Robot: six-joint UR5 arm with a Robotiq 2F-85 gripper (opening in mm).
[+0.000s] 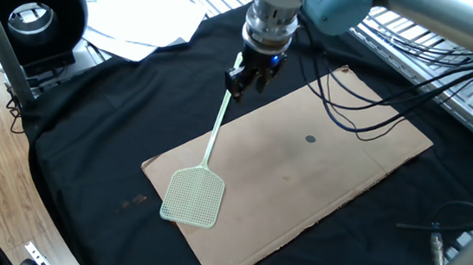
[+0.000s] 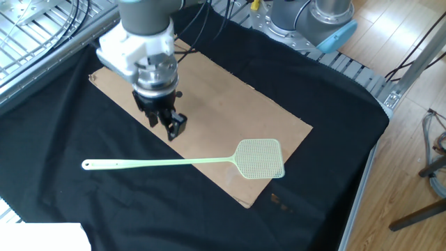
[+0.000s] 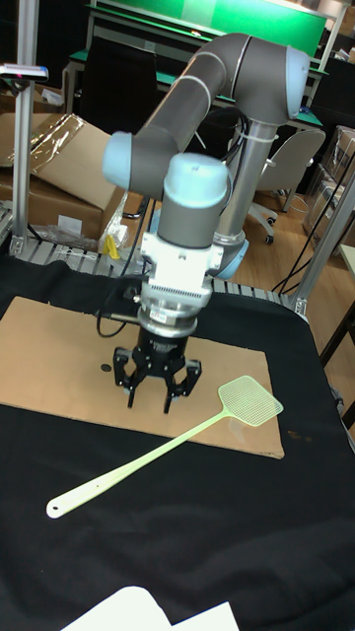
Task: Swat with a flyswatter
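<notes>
The pale green flyswatter (image 1: 193, 196) lies flat, its mesh head on the near corner of a brown cardboard sheet (image 1: 330, 159) and its long handle running out over black cloth. My gripper (image 1: 239, 84) hangs open just above the handle's far end in this view, holding nothing. From the other fixed view the gripper (image 2: 166, 128) hovers over the cardboard (image 2: 230, 97), clearly apart from the flyswatter (image 2: 261, 158). The tall fixed view shows the gripper (image 3: 148, 397) with its fingers (image 3: 129, 391) spread, behind the flyswatter (image 3: 248, 400).
Black cloth (image 1: 99, 111) covers the table. White papers (image 1: 142, 23) and a black ring-shaped device (image 1: 31, 8) sit at the far left. Loose cables (image 1: 369, 110) trail over the cardboard's far edge. Aluminium framing (image 2: 35, 28) borders the table. A small dark spot (image 1: 310, 140) marks the cardboard.
</notes>
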